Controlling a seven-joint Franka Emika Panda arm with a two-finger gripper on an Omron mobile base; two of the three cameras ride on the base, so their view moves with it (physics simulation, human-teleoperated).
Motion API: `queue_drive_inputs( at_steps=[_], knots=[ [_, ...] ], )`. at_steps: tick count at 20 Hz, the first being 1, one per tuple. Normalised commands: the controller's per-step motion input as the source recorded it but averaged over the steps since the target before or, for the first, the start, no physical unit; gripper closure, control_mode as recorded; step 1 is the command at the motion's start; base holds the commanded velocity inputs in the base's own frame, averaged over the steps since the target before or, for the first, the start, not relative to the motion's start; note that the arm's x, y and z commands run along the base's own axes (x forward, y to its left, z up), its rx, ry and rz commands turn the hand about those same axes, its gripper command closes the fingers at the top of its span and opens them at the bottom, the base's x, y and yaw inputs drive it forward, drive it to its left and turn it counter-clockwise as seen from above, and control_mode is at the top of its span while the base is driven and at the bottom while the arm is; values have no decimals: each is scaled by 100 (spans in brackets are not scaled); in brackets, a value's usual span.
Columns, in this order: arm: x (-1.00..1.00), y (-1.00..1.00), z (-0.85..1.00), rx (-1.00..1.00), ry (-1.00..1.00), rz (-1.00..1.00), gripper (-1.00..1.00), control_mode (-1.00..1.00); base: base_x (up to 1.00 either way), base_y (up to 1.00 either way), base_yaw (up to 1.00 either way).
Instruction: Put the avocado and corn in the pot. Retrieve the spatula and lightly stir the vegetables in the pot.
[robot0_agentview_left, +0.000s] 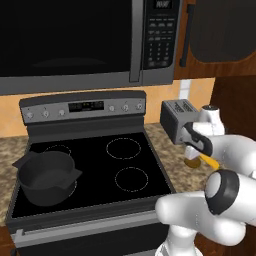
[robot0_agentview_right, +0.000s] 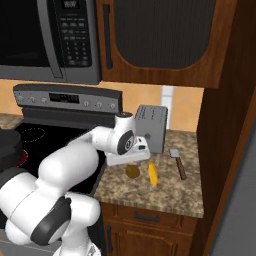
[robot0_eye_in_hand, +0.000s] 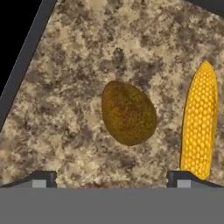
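The brown avocado (robot0_eye_in_hand: 128, 113) lies on the speckled counter, with the yellow corn (robot0_eye_in_hand: 200, 120) just to its right in the hand view. My gripper (robot0_eye_in_hand: 112, 179) hangs open above the avocado, fingertips (robot0_eye_in_hand: 43, 178) spread wide to either side and touching nothing. From the right base view the hand hovers directly over the avocado (robot0_agentview_right: 132, 171), with the corn (robot0_agentview_right: 152, 173) beside it and the spatula (robot0_agentview_right: 177, 161) lying further right. The dark grey pot (robot0_agentview_left: 47, 175) sits on the stove's front left burner, far from the hand.
A silver toaster (robot0_agentview_right: 152, 127) stands on the counter just behind the hand. The black stovetop (robot0_agentview_left: 125, 170) borders the counter on the left, under a microwave (robot0_agentview_left: 75, 40). A tall wooden cabinet side (robot0_agentview_right: 225, 125) closes off the counter on the right.
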Motion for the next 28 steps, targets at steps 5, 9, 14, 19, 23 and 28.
queue_drive_inputs(
  at_steps=[5, 9, 14, 19, 23, 28],
  knots=[
    [32, 0, -37, -4, 0, 14, -100, -100, 0, 0, 0],
    [21, 0, -34, -2, 0, 10, -100, -100, 0, 0, 0],
    [6, -5, -31, -1, 0, 7, -100, -100, 0, 0, 0],
    [0, 0, -36, -2, 0, 4, 100, -100, 0, 0, 0],
    [0, 0, -31, -4, 0, 2, 100, -100, 0, 0, 0],
    [-26, 1, 11, -1, -15, 1, 100, -100, 0, 0, 0]
  ],
)
